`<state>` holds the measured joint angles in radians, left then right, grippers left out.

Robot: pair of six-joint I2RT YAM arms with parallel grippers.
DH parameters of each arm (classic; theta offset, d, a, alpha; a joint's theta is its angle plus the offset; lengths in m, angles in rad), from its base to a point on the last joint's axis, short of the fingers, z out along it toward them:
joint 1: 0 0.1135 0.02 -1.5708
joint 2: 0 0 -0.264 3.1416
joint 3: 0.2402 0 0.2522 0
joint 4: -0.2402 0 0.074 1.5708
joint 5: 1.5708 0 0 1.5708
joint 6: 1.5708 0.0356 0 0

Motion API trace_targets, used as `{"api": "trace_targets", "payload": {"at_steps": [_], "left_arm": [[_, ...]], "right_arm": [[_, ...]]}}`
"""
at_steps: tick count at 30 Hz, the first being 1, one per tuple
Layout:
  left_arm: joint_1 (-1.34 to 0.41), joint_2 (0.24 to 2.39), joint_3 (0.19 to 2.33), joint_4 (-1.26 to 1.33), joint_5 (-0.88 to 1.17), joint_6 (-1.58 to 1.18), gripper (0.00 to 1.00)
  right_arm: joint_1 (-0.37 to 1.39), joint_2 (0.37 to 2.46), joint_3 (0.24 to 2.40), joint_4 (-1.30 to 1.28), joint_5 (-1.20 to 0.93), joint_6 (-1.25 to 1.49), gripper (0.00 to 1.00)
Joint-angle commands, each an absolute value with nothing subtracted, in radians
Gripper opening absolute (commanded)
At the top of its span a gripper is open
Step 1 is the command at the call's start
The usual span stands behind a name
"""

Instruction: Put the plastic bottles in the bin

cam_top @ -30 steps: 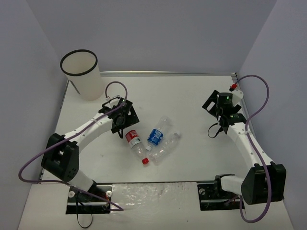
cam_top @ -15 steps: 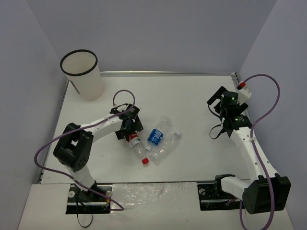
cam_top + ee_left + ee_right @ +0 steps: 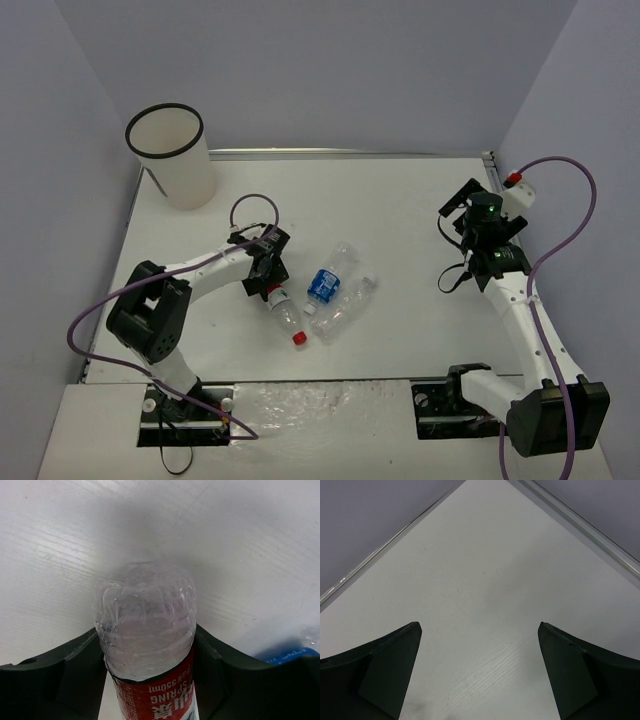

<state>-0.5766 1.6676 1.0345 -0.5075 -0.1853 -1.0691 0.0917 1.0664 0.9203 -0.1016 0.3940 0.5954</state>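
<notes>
The red-labelled bottle [image 3: 286, 311] lies on the white table with its red cap toward the near edge. My left gripper [image 3: 268, 277] is shut on its base end. In the left wrist view the bottle [image 3: 145, 615] fills the gap, and both black fingers [image 3: 65, 675] press its sides. To the right of it lie a blue-labelled clear bottle [image 3: 328, 279] and a plain clear bottle [image 3: 346, 306], touching each other. The bin [image 3: 171, 156], tall and white with a black rim, stands at the far left corner. My right gripper [image 3: 463, 212] hangs open over the right side, with bare table between its fingers [image 3: 395, 655].
Grey walls close in the table on three sides. A metal rail [image 3: 350, 154] runs along the far edge. Purple cables loop off both arms. A corner of the blue label [image 3: 287, 656] shows at the right of the left wrist view.
My left gripper came down from near the bin side onto the red-labelled bottle and closed on it, nudging the bottle slightly. The right arm swung a little toward the back right.
</notes>
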Motion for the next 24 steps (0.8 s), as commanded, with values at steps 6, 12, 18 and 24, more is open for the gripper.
{"api": "trace_targets", "payload": {"at_steps": [6, 12, 18, 24], "left_arm": [[-0.535, 1.502, 1.169, -0.723, -0.447, -1.041, 0.10], [-0.377, 1.362, 1.409, -0.623, -0.526, -0.755, 0.11], [-0.199, 1.356, 1.573, -0.383, -0.546, -0.586, 0.12], [-0.062, 1.521, 1.845, -0.137, -0.498, -0.436, 0.12]], "right_arm": [[0.095, 1.023, 0.937, -0.061, 0.430, 0.567, 1.00], [0.095, 1.016, 0.947, 0.019, 0.361, 0.524, 1.00], [0.109, 1.157, 1.061, 0.091, 0.185, 0.524, 1.00], [0.183, 1.199, 1.052, 0.177, 0.168, 0.449, 1.00]]}}
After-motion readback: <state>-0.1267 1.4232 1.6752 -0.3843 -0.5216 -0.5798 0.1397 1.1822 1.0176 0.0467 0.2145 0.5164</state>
